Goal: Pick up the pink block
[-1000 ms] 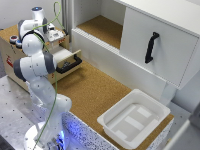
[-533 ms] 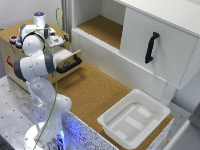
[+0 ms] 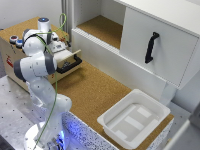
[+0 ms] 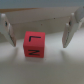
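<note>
In the wrist view the pink block [image 4: 34, 44] is a cube with black letters on its faces, resting on a pale surface. My gripper [image 4: 38, 44] is open, with one finger [image 4: 7, 31] on one side of the block and the other finger [image 4: 71, 30] on the opposite side, both clear of it. In the exterior view my gripper [image 3: 59, 47] is down at the open drawer [image 3: 70, 61] of a wooden box, and the block is hidden there.
The wooden box [image 3: 12, 57] stands at the exterior view's left with small objects [image 3: 16, 41] on top. A white cabinet [image 3: 155, 45] with a black handle [image 3: 150, 47] is at the back right. A white tray [image 3: 132, 119] lies on the cork surface at the front right.
The arm has stayed over the drawer but moved lower.
</note>
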